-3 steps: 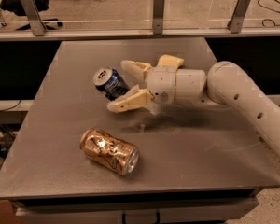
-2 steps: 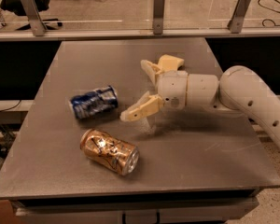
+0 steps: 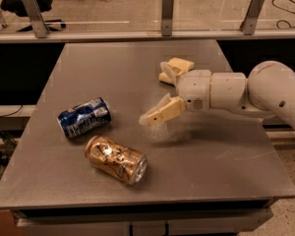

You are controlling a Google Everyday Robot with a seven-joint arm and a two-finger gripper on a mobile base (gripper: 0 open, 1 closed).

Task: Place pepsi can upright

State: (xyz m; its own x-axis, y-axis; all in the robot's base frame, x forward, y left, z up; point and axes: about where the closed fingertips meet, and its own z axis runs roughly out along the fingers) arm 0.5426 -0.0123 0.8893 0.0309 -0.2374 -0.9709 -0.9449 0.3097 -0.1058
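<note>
The pepsi can, dark blue with white and silver markings, lies on its side at the left of the grey table. My gripper hovers right of the can, well apart from it, above the table's middle. Its two cream fingers are spread wide and hold nothing. The white arm reaches in from the right edge.
A dented gold-brown can lies on its side just in front of the pepsi can, near the table's front edge. A railing with metal posts runs behind the table. Office chairs stand on the floor beyond it.
The pepsi can left the gripper and rolled to the left, ending on its side. The gripper stayed open and drew back to the right.
</note>
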